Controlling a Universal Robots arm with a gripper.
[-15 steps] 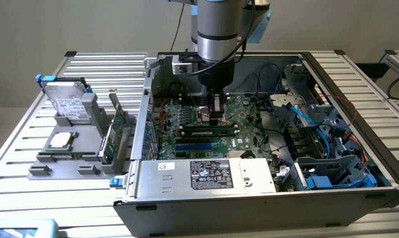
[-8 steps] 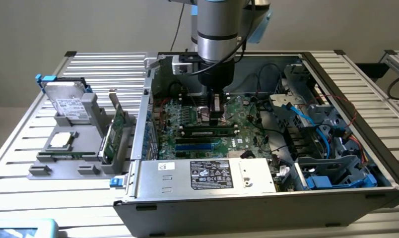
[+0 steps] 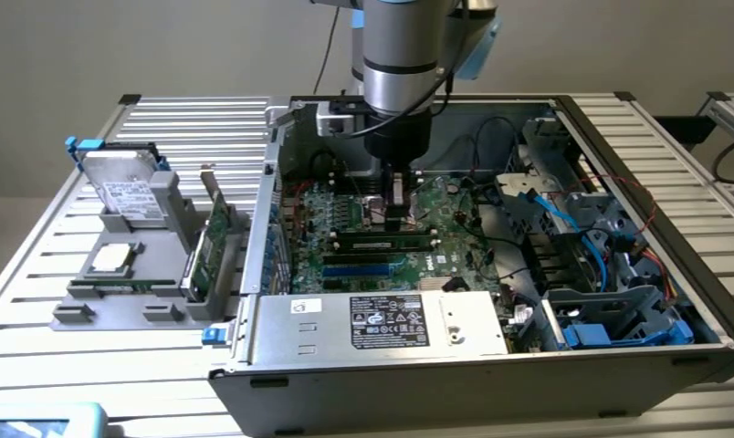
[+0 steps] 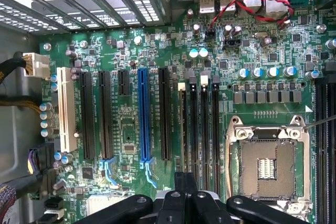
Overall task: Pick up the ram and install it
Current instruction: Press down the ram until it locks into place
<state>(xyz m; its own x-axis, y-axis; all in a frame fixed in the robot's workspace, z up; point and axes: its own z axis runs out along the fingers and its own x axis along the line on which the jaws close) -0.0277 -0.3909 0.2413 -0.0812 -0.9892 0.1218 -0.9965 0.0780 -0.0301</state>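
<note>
The ram [image 3: 385, 245] is a long thin stick with dark chips. It stands on edge in a slot of the motherboard [image 3: 330, 224] inside the open computer case [image 3: 465, 374]. My gripper [image 3: 398, 215] hangs straight down over the stick's middle, and its tips are at the stick's top edge. In the wrist view the gripper [image 4: 185, 178] is shut with its black fingers pressed together and nothing between them. It sits over the four narrow black slots [image 4: 199, 129] beside the CPU socket [image 4: 265, 166]. I cannot tell whether the tips touch the stick.
A grey power supply [image 3: 380, 321] fills the case's near side. Blue cables [image 3: 562, 214] and drive bays lie toward the exterior view's right. Outside the case, a grey holder [image 3: 111, 306] carries a tall green expansion card [image 3: 209, 242], a hard drive [image 3: 130, 193] and a processor chip [image 3: 114, 258].
</note>
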